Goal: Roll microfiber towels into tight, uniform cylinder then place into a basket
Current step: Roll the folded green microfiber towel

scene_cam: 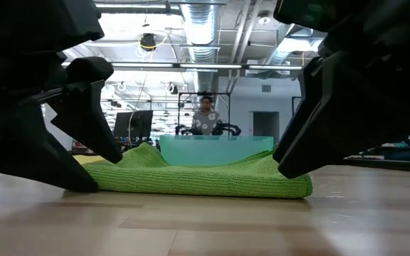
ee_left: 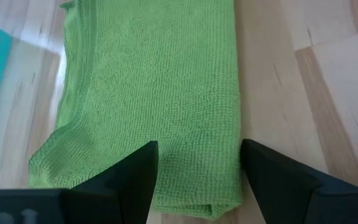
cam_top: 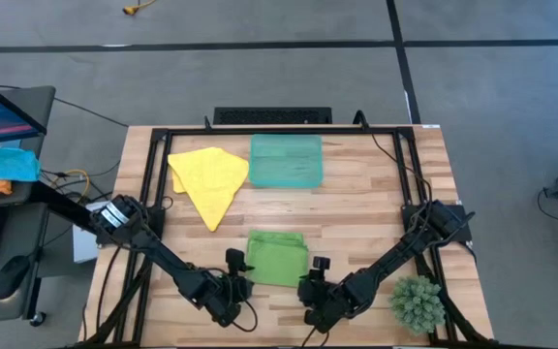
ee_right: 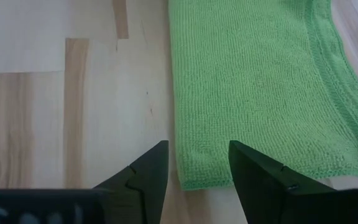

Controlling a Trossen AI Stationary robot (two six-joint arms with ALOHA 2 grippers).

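Note:
The lime green towel [cam_top: 277, 258] lies folded in layers on the wooden table near its front edge; it also shows in the low view [scene_cam: 205, 174]. My left gripper [cam_top: 238, 276] is open and low at the towel's near left corner [ee_left: 219, 202], its fingers either side of that corner. My right gripper [cam_top: 315, 281] is open and low at the near right corner [ee_right: 188, 177]. The yellow towel [cam_top: 208, 179] lies crumpled at the far left. The teal basket [cam_top: 286, 160] stands beside it at the far middle, and shows behind the green towel in the low view [scene_cam: 216, 149].
A small green plant [cam_top: 418, 302] stands at the table's near right corner, close to my right arm. A black frame [cam_top: 260, 131] runs round the table's far and side edges. A person [scene_cam: 206, 114] stands in the room beyond the table.

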